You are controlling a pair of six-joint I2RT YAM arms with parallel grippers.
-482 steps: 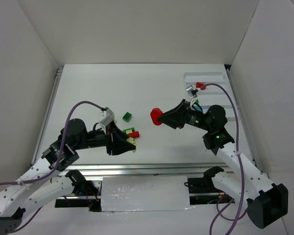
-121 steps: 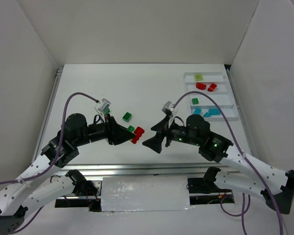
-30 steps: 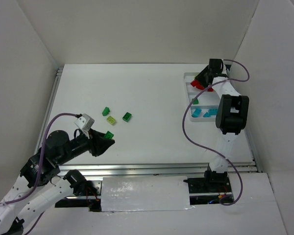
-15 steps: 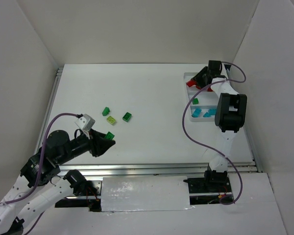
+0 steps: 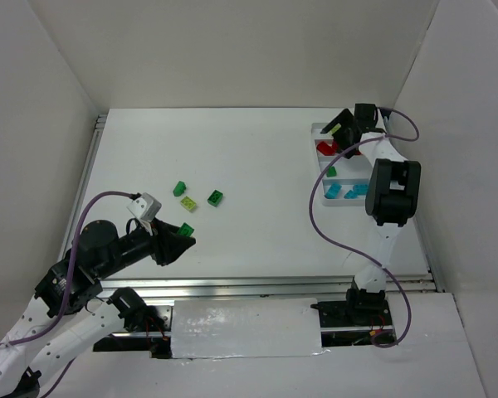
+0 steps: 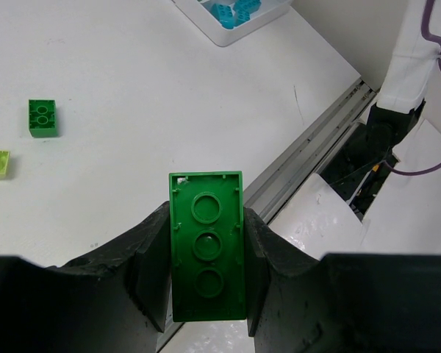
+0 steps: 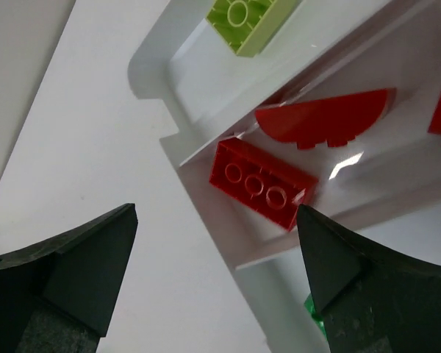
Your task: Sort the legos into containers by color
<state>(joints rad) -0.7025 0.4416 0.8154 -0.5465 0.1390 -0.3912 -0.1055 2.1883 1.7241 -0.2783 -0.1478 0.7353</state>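
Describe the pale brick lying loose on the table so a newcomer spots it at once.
On the left half of the white table, three small bricks lie loose in a cluster. The pale yellow-green brick is the middle one, between the left green brick and the right green brick; it alone is pale.

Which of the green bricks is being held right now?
The long dark green brick, clamped underside up in the left hand. The two small green bricks lie loose on the table, untouched.
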